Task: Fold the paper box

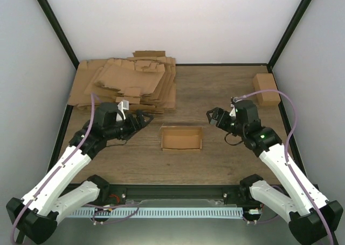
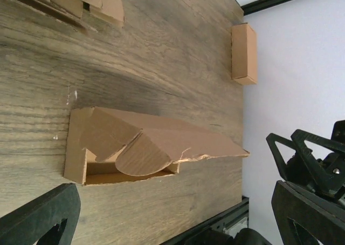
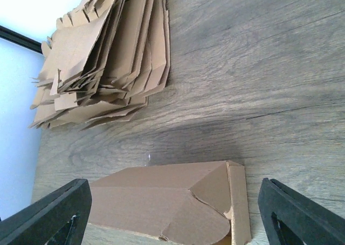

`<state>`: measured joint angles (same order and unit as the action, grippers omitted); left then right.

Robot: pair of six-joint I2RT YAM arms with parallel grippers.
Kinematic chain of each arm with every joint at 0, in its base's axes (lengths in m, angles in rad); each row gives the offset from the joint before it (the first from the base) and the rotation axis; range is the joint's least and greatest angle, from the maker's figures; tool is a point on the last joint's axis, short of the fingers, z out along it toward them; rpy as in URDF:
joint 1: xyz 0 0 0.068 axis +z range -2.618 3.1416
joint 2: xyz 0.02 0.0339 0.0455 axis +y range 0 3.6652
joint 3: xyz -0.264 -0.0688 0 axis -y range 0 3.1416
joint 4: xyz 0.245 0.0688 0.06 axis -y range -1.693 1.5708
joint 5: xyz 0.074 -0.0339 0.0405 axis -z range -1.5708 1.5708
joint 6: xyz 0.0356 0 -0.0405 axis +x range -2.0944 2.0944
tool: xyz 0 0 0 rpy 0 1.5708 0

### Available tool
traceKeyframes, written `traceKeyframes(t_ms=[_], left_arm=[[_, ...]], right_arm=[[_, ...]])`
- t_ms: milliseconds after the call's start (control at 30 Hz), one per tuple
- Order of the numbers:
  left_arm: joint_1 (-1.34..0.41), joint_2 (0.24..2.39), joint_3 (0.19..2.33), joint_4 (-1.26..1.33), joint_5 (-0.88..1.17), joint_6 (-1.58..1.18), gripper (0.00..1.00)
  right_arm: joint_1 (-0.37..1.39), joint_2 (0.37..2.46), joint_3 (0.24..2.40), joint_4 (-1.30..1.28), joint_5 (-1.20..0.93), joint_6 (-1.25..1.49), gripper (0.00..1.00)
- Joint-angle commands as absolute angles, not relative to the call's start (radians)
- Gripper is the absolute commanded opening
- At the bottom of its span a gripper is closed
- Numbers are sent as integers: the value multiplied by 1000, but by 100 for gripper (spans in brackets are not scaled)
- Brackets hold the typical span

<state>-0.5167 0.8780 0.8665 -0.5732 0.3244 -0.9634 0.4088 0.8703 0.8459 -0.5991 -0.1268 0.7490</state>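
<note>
The paper box (image 1: 181,138) is a small brown carton on the wooden table between the two arms, its top open. In the left wrist view the paper box (image 2: 135,148) shows a rounded flap folded inward and a long side flap lying out. In the right wrist view the paper box (image 3: 172,204) lies low between the fingers. My left gripper (image 1: 144,118) is open and empty, left of the box, apart from it. My right gripper (image 1: 214,116) is open and empty, right of the box and above table level.
A thick heap of flat cardboard sheets (image 1: 126,83) lies at the back left, also in the right wrist view (image 3: 102,56). A finished small carton (image 1: 266,89) stands at the back right, seen too in the left wrist view (image 2: 244,53). A black frame edges the table.
</note>
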Motion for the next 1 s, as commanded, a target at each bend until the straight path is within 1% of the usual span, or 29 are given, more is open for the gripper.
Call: traceKeyframes(t_ms=[0,133,300,433,600,967], left_arm=[[-514,882,866,-544,313,-902,100],[-514,887,842,-504,298,-884,100],[-514,899,836,-522,300,-869,100],[-514,904,851,-555,296,-857,100],[-514,903,827,-535,298,-864,100],[-514,954,768,-424,338,-898,100]], right_arm=[[406,871,836,-615,-120,714,88],[405,865,847,-633,-84,717,87],[405,856,879,-615,-40,717,87],[405,889,888,-614,-64,727,87],[405,902,869,-587,-87,745,87],[385,994,886,-632,-115,712,87]])
